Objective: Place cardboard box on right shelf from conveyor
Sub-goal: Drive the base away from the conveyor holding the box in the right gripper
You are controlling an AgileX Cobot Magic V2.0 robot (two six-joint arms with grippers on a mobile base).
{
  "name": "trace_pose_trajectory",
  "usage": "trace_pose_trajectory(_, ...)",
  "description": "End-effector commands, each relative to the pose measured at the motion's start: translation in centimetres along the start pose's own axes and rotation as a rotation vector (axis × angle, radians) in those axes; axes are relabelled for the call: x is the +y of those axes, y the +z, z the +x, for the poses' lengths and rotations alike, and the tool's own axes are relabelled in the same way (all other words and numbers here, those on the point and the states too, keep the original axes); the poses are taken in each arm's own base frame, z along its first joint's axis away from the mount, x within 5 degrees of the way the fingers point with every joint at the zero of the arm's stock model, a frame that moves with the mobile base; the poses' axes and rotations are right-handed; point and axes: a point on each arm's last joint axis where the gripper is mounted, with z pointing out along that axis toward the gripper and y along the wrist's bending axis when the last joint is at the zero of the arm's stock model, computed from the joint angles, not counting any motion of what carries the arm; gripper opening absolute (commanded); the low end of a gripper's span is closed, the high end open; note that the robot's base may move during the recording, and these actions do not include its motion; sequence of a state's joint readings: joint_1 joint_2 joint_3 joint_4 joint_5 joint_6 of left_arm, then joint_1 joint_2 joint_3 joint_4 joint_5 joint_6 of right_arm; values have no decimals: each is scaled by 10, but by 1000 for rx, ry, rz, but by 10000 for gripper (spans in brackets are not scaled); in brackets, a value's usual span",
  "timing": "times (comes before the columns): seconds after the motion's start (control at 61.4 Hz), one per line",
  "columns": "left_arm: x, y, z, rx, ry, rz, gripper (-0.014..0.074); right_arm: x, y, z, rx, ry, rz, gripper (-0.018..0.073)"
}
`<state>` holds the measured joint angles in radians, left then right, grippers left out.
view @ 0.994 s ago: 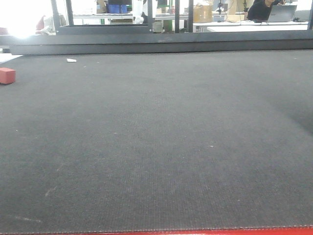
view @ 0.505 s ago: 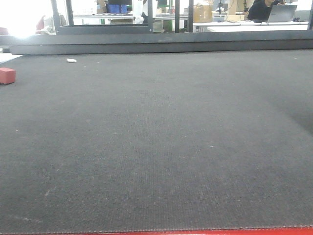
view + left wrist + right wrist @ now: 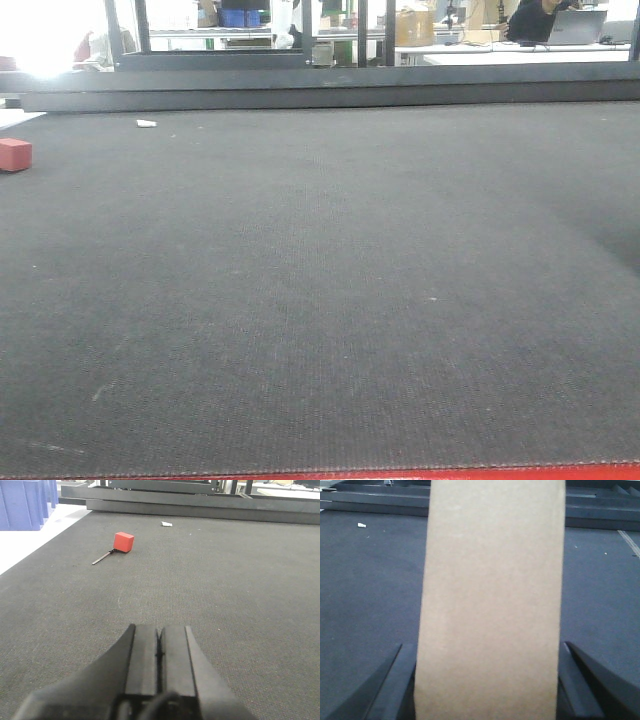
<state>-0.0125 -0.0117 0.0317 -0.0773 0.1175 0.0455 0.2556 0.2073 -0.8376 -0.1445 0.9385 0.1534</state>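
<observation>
In the right wrist view the right gripper (image 3: 484, 645) has the cardboard box (image 3: 492, 580) clamped between its two dark fingers (image 3: 395, 680). One finger sits at the lower left of the frame and the other at the lower right, each pressed against a long side of the box, so the jaws stand as wide apart as the box is broad.

The box fills the middle of that frame from top edge to bottom edge. It shows a plain tan face, matte and unmarked, with no print, tape or label. Its long sides run nearly straight up the picture, and both ends are cut off by the frame. Whether its lower end touches anything cannot be told.

Behind it, on both sides, lies the dark grey conveyor (image 3: 370, 580), with a small white scrap (image 3: 362, 525) in the upper left.

In the left wrist view the left gripper (image 3: 159, 630) sits at the bottom centre. Its fingers are pressed together with only a thin seam between them, and they hold nothing. Beyond it the woven belt stretches away. A red block (image 3: 123, 541) lies in the upper left, with a thin dark stick (image 3: 102, 557) touching its near corner. Blue bins (image 3: 22, 502) stand in the top left corner.

The front view shows the belt's red frame edge (image 3: 400, 473) along the bottom.
</observation>
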Motion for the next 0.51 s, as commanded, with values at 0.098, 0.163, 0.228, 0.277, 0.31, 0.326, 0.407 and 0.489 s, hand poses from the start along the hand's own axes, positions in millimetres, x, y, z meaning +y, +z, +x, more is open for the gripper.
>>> trace_pose_trajectory(0.098,1,-1,-5,-92,-5,-5,-116,1,-2,-15,-107,-18,0,241)
trace_pose_trajectory(0.163,1,-1,-5,-92,-5,-5,-116,1,-2,-15,-107,-18,0,241)
trace_pose_trajectory(0.228,1,-1,-5,-92,-5,-5,-116,1,-2,-15,-107,-18,0,241)
trace_pose_trajectory(0.277,1,-1,-5,-92,-5,-5,-116,1,-2,-15,-107,-18,0,241)
trace_pose_trajectory(0.31,1,-1,-5,-92,-5,-5,-116,1,-2,-15,-107,-18,0,241)
trace_pose_trajectory(0.326,1,-1,-5,-92,-5,-5,-116,1,-2,-15,-107,-18,0,241)
trace_pose_trajectory(0.407,1,-1,-5,-92,-5,-5,-116,1,-2,-15,-107,-18,0,241)
trace_pose_trajectory(0.489,1,-1,-5,-92,-5,-5,-116,1,-2,-15,-107,-18,0,241)
